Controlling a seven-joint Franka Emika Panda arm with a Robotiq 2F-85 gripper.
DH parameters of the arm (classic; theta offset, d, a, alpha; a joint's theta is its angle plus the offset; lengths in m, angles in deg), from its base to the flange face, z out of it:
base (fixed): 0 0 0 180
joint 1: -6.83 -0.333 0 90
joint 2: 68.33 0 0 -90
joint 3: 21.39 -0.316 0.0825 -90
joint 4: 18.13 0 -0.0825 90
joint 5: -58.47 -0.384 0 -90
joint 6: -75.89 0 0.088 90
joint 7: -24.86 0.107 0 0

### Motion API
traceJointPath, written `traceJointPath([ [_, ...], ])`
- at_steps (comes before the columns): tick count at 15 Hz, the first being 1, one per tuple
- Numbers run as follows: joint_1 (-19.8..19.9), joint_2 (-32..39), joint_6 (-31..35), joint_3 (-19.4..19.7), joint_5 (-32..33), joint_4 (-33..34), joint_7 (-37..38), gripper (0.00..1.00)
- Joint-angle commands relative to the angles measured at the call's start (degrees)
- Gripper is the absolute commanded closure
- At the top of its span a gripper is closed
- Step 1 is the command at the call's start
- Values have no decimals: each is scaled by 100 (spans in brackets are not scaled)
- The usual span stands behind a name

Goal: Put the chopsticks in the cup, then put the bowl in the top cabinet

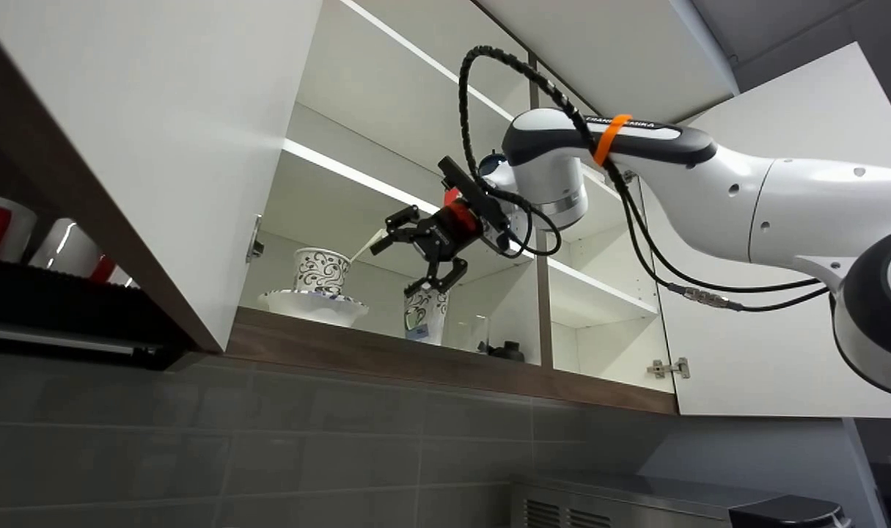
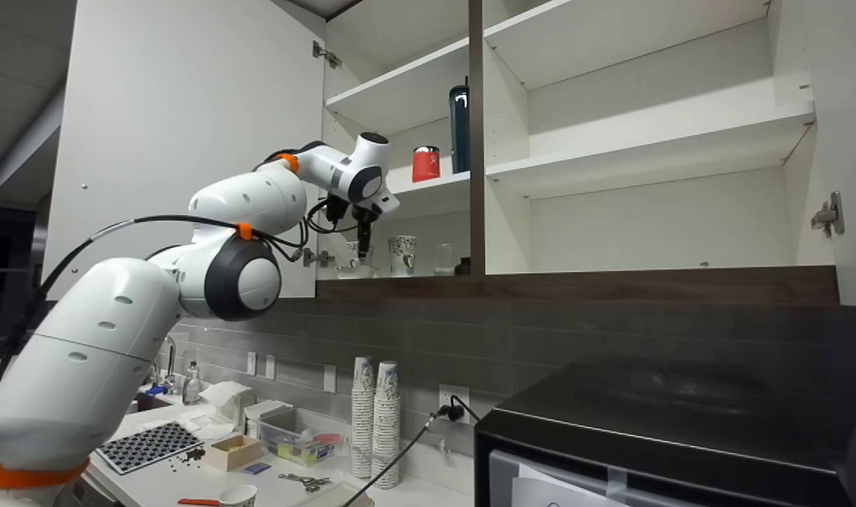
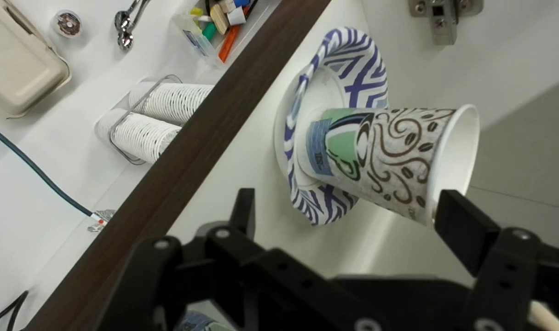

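Exterior view, left to right: bowl (image 1: pixel 317 311) stands in the top cabinet (image 1: pixel 386 353), cup (image 1: pixel 322 271) upright inside it, pale chopsticks (image 1: pixel 366 245) (count unclear) slanting right from the cup toward the gripper (image 1: pixel 392 268), jaws spread wide and apparently gripping nothing; second cup (image 1: pixel 426 317) right of the bowl. Both placements look done, judging by this layout. Remaining, probably: back the gripper away without dragging the chopsticks.

In an exterior view, the hand (image 1: pixel 396 266) is spread wide at the open cabinet (image 1: pixel 386 353). Pale chopsticks (image 1: pixel 366 246) slant between its upper finger and the cup (image 1: pixel 321 271) in the bowl (image 1: pixel 317 309); another cup (image 1: pixel 429 317) stands beside the bowl.
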Motion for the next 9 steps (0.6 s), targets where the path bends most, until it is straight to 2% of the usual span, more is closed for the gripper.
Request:
traceJointPath([
  [1, 444, -315, -248, -212, -776, -242, -675, 0],
  [6, 997, -781, -608, -304, -1792, -704, -1773, 0],
  [9, 1245, -1114, -846, -239, -2229, -1200, -2303, 0],
])
